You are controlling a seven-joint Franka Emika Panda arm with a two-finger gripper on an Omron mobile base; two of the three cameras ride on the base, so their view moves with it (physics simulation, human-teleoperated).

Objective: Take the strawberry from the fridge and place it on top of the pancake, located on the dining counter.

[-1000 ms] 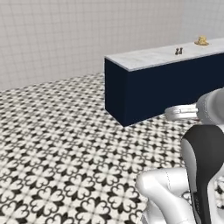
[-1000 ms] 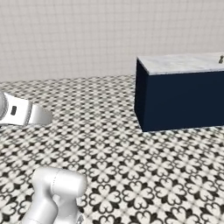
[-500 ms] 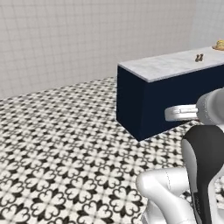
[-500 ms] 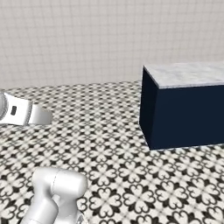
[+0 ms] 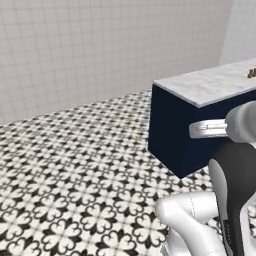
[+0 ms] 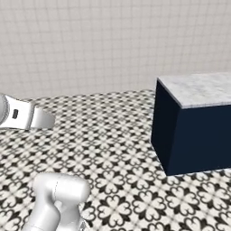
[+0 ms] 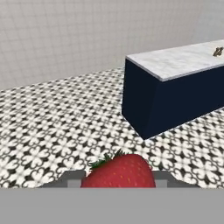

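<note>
You're carrying the strawberry [image 7: 118, 171] — it's sitting between the gripper [image 7: 117, 178] tips at the bottom of the hand view, jaws closed on it, leaves pointing up. Ahead and to the right, well apart, the dining counter [image 5: 210, 85] is coming into reach w/ its near corner facing you. Keep the grip as is, hold the berry level, and steer round that corner — a small dark item [image 7: 216, 52] is sitting far down the marble top. Probably mid-transit, approx halfway thru the task.
</note>
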